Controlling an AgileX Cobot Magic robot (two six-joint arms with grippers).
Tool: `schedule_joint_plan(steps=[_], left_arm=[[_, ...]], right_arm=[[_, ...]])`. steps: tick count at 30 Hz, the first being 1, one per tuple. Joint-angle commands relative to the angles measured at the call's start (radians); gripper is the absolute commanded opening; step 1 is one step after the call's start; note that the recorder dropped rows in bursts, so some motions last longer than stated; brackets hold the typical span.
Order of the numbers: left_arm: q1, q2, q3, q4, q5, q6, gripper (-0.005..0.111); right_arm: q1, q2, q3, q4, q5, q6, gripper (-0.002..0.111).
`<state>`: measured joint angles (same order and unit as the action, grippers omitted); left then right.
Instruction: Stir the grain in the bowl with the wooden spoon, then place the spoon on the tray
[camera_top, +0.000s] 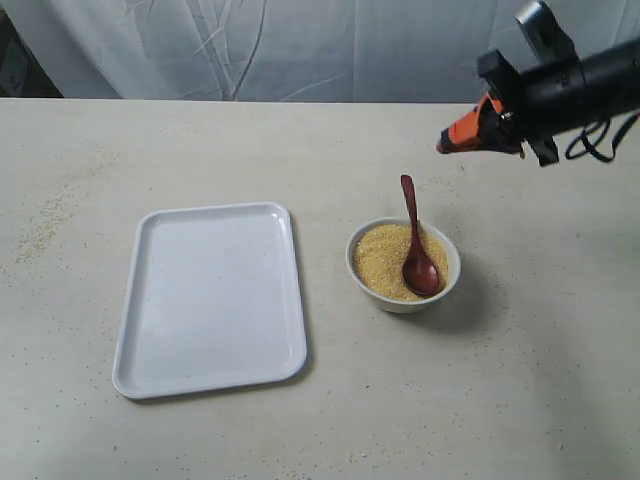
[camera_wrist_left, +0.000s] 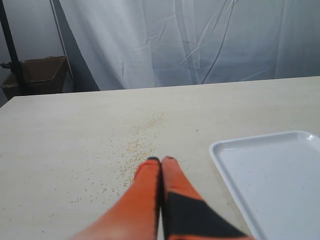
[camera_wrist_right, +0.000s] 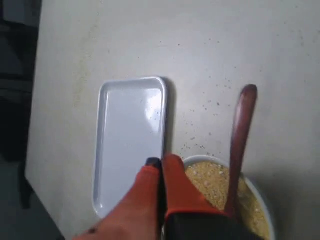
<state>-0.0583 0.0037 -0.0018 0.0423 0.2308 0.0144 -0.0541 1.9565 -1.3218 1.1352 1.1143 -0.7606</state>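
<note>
A small white bowl (camera_top: 447, 287) of yellow grain (camera_top: 382, 262) stands right of the white tray (camera_top: 210, 298). The dark red wooden spoon (camera_top: 414, 240) rests in the bowl, its oval end on the grain and its handle leaning over the far rim. My right gripper (camera_top: 441, 147) hangs shut and empty in the air above and to the right of the bowl. In the right wrist view that gripper (camera_wrist_right: 160, 161) sits over the bowl (camera_wrist_right: 260, 197), grain (camera_wrist_right: 212, 181), spoon (camera_wrist_right: 240, 141) and tray (camera_wrist_right: 130, 140). My left gripper (camera_wrist_left: 161, 159) is shut and empty over bare table, left of the tray (camera_wrist_left: 270, 175).
Loose grains (camera_wrist_left: 142, 140) are scattered on the beige table (camera_top: 320, 150) left of the tray, and a few lie near the bowl. A white curtain (camera_top: 300, 45) hangs behind the table. A cardboard box (camera_wrist_left: 40, 70) sits beyond the far left edge.
</note>
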Motion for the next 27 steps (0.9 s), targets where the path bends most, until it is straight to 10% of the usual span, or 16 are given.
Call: schedule_joint_plan(steps=[1,9,27], left_arm=[[-0.004,-0.004,0.002,0.002,-0.014,-0.004,0.000],[-0.004,-0.004,0.002,0.002,-0.014,-0.004,0.000],[-0.004,-0.004,0.002,0.005,-0.014,-0.004,0.000]], right_arm=[[-0.077,0.107,0.103,0.170,0.023,-0.126,0.000],[-0.053,0.206,0.094,0.230,-0.033,-0.256,0.058],[0.077,0.346,-0.050,0.350,-0.048,-0.269,0.024]])
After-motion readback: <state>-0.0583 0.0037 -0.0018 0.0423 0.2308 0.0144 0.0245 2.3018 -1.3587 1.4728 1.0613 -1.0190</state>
